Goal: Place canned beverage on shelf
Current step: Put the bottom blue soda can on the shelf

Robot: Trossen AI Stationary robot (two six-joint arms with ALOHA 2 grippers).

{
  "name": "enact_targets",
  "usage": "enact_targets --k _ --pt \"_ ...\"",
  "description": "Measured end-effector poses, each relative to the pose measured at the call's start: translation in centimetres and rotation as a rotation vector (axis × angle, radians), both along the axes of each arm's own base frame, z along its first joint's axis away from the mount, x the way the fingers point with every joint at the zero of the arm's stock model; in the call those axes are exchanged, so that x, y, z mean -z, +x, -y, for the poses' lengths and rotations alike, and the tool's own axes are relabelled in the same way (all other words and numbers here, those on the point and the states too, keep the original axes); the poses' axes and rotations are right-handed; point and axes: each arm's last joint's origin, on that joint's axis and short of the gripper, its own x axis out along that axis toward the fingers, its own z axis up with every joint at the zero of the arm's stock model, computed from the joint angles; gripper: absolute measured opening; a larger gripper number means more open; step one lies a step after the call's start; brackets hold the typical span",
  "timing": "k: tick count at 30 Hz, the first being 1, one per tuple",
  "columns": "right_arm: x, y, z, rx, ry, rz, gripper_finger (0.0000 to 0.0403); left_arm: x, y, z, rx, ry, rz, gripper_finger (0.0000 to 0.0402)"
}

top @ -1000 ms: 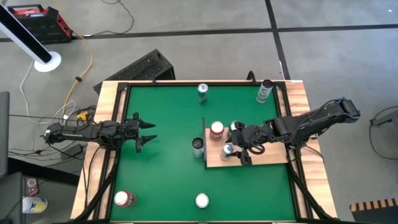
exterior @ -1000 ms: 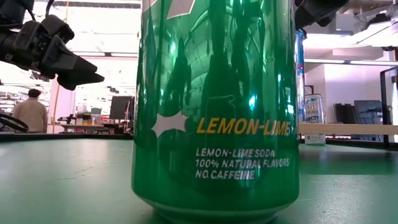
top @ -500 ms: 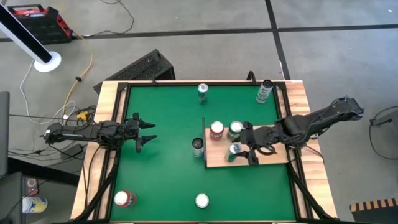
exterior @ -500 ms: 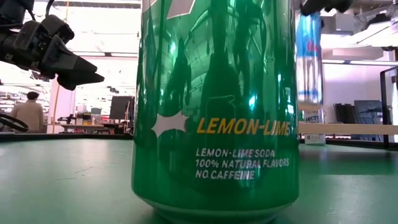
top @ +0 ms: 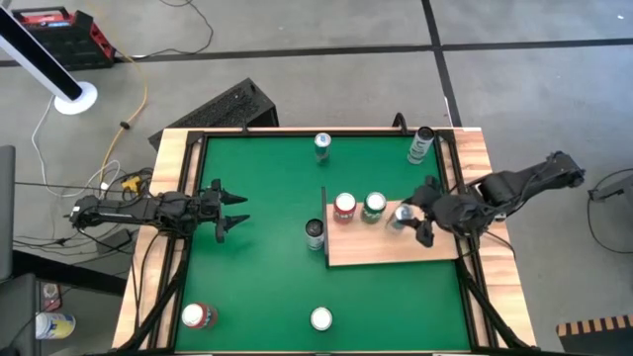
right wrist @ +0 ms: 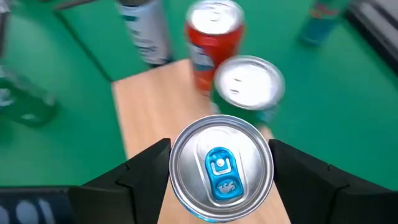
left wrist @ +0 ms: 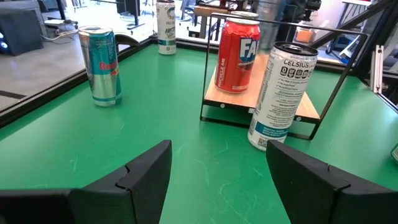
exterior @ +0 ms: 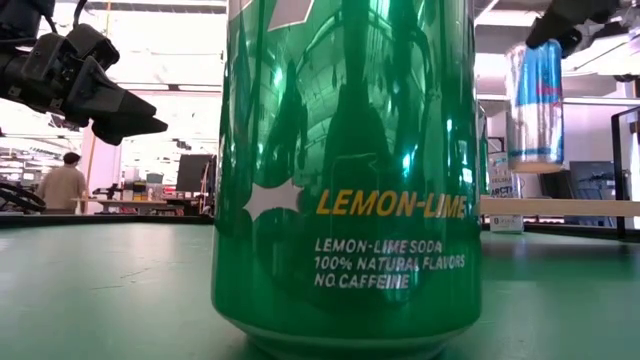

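A blue-and-silver canned beverage (top: 401, 216) (exterior: 535, 105) hangs above the shelf's right part, with my right gripper (top: 415, 212) (right wrist: 221, 180) shut on it. The shelf (top: 391, 247) (exterior: 560, 207) is a light wooden board with a dark upright edge on its left side. A red can (top: 344, 207) and a green can (top: 374, 205) stand on it. My left gripper (top: 235, 211) (left wrist: 217, 180) waits open at the table's left side, holding nothing. My right gripper pinches the can's upper side wall (right wrist: 176, 180), just below the top rim, between its two fingers (right wrist: 298, 177). The fingers come from the table's right side, slanting down. The can hangs nearly upright, its bottom (exterior: 535, 165) clear of the shelf.
A white can (top: 315, 232) (left wrist: 280, 93) stands on the green table against the shelf's dark edge. More cans stand at the far side (top: 322, 144) (top: 420, 144) and the near side (top: 198, 315) (top: 320, 318). A green can (exterior: 345, 170) fills the low view. A person (exterior: 65, 185) is far behind.
My right gripper has carried the blue-and-silver can from the shelf's near middle toward the table's right edge and a little farther back, rising and rolling its wrist. The can stays gripped and now hangs clear above the shelf.
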Motion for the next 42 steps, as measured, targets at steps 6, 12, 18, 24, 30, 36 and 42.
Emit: enact_targets --k 6,12,18,24,30,36,42 --pt "0.4 -1.1 1.0 0.099 -0.016 -0.073 0.0282 0.0 0.0 0.0 0.000 0.000 0.000 0.0245" --pt "0.5 -1.3 1.5 0.129 -0.042 -0.086 0.0282 0.0 0.0 0.0 0.000 0.000 0.000 0.0245" --pt "1.5 -1.6 2.0 0.148 -0.046 -0.079 0.0282 0.0 0.0 0.0 0.000 0.000 0.000 0.0245" --pt "2.7 -2.4 2.6 0.193 -0.017 -0.051 0.0282 0.0 0.0 0.0 0.000 0.000 0.000 0.0245" --pt "2.7 -2.9 2.7 0.204 0.013 0.019 0.0282 0.0 0.0 0.0 0.000 0.000 0.000 0.0245" --pt "2.8 -2.8 2.8 0.222 0.018 0.015 0.0282 0.0 0.0 0.0 0.000 0.000 0.000 0.0245" --pt "3.1 -2.4 2.8 0.225 0.005 -0.011 0.0282 0.0 0.0 0.0 0.000 0.000 -0.001 0.0245"
